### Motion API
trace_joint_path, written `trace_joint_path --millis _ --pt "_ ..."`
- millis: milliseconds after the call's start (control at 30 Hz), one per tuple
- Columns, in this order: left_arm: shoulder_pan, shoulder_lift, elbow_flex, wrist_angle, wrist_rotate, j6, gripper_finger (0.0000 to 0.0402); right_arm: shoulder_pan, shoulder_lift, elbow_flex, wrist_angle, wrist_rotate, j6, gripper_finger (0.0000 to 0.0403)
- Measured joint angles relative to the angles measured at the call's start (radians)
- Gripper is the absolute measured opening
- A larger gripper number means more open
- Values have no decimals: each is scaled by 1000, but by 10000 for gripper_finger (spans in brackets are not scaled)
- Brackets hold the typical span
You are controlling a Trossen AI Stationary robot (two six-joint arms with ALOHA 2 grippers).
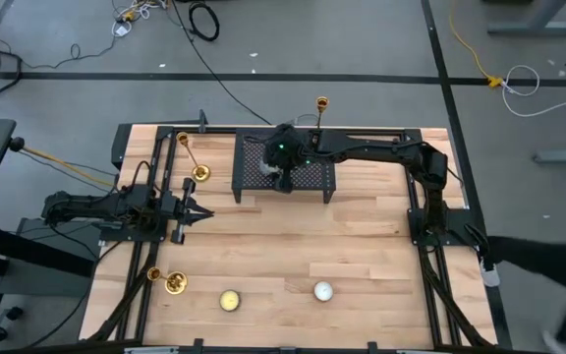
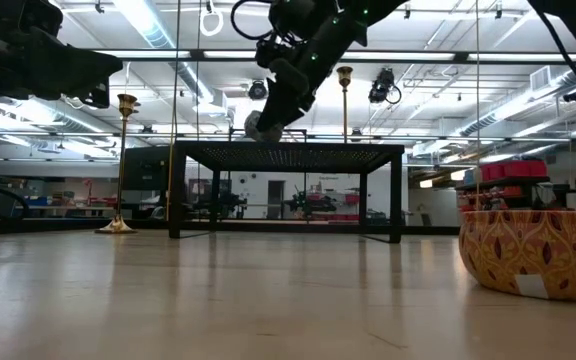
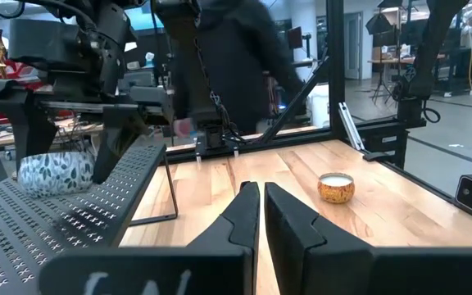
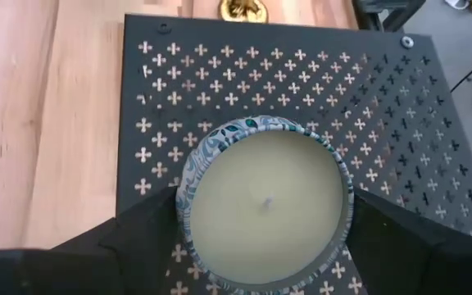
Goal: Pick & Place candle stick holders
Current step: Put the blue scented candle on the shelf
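Three gold candle stick holders stand on their round bases: one point(image 1: 193, 162) left of the black perforated rack point(image 1: 285, 175), one point(image 1: 321, 103) at the table's far edge, one point(image 1: 165, 281) near the front left. My right gripper point(image 1: 279, 169) is over the rack, shut on a leaf-patterned candle tin point(image 4: 265, 205). My left gripper point(image 3: 262, 205) is shut and level at the table's left, touching nothing. My right gripper pinches the candle tin by its round side wall point(image 4: 185, 201), one finger point(image 4: 150, 225) on each opposite side. The fingers slant down from the table's right. The tin sits upright with its wax up, close over the rack's top point(image 2: 288, 146); whether it touches I cannot tell.
A yellow candle point(image 1: 229, 300) and a white one point(image 1: 322, 291) sit near the front edge. In the low view a patterned bowl-like candle point(image 2: 533, 250) stands close on the right. Bare wood lies in the table's middle. A person in dark clothes point(image 3: 236, 57) stands beyond the table.
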Motion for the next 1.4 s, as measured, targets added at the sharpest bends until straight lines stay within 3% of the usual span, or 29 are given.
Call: trace_joint_path --millis 267,1400 --pt "0 0 0 0 0 0 25 -4 23 0 18 -5 -69 310" --pt "0 0 0 0 0 0 25 -5 21 0 33 -7 -40 343"
